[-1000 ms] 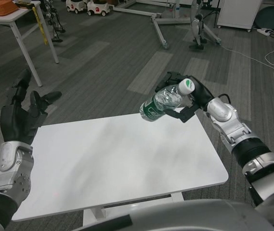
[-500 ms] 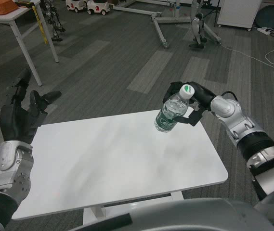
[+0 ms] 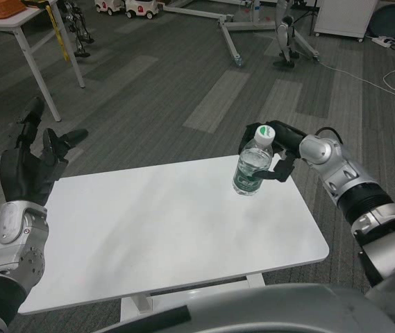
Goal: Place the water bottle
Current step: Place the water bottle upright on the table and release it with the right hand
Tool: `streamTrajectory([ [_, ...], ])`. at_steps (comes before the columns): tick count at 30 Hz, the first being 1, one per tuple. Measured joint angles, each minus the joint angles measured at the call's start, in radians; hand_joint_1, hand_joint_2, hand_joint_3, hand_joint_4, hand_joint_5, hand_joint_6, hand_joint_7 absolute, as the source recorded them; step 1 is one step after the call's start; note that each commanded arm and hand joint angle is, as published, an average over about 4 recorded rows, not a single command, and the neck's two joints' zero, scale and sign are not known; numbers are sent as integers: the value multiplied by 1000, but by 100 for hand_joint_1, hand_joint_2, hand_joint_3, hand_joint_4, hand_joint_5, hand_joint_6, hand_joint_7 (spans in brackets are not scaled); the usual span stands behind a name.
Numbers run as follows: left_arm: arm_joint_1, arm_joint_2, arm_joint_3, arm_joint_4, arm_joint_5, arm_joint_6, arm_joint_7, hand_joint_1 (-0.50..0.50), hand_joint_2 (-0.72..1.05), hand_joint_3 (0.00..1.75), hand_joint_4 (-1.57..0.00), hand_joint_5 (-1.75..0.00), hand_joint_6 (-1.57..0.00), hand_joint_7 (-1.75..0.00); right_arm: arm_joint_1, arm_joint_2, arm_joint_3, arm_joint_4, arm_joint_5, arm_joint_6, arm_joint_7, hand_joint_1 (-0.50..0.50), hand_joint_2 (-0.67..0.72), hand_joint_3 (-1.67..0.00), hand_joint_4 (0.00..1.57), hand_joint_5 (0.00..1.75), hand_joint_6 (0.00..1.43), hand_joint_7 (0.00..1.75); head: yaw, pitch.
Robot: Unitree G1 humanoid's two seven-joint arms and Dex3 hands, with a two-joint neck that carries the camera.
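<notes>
A clear water bottle [image 3: 254, 164] with a green label and a white-and-green cap is held nearly upright over the far right corner of the white table [image 3: 169, 229]. Its base is still clearly above the tabletop. My right hand [image 3: 278, 150] grips it from the right side, fingers wrapped behind and around its upper body. My left hand [image 3: 30, 163] hangs over the table's far left corner with fingers spread and nothing in it.
Grey carpet lies beyond the table. A second white table [image 3: 23, 28] stands at the far left, and metal stands [image 3: 232, 41] and white cables [image 3: 391, 76] sit on the floor behind.
My right hand has turned the bottle from lying tilted to nearly upright and lowered it toward the table's far right corner. The left hand has stayed in place.
</notes>
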Motion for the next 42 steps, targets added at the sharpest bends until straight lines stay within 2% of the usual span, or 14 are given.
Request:
streamTrajectory([
  [11,0,0,0,0,0,0,0,-46,105,79,-71,-72,-26,-21,-10,14,66,11,-58,38,17,-46,-41,-119,140,107,97,161,-2,-1],
  [18,3,0,0,-2,0,0,0,-46,105,79,-71,-72,-26,-21,-54,60,124,118,-70,37,13,-46,-41,-119,143,107,99,161,-2,-1],
  [23,10,0,0,-5,0,0,0,-46,105,79,-71,-72,-26,-21,-82,90,128,227,-85,12,-55,-46,-41,-125,144,107,102,161,-2,-1],
  [27,12,0,0,-7,0,0,0,-46,105,79,-71,-72,-26,-21,-92,113,120,312,-86,-56,-116,-46,-41,-127,146,116,106,161,-2,-1],
  [30,14,0,0,-9,0,0,0,-46,105,79,-71,-72,-26,-21,-95,135,103,381,-86,-120,-165,-46,-45,-127,146,116,106,161,-2,-1],
  [37,15,0,0,-14,0,0,0,-46,105,79,-70,-72,-26,-21,-97,160,88,467,-87,-202,-253,-46,-45,-127,148,116,108,161,3,1],
  [42,15,0,0,-14,0,0,0,-46,105,79,-71,-72,-26,-21,-99,168,84,543,-89,-282,-338,-46,-46,-127,148,119,108,161,4,-3],
])
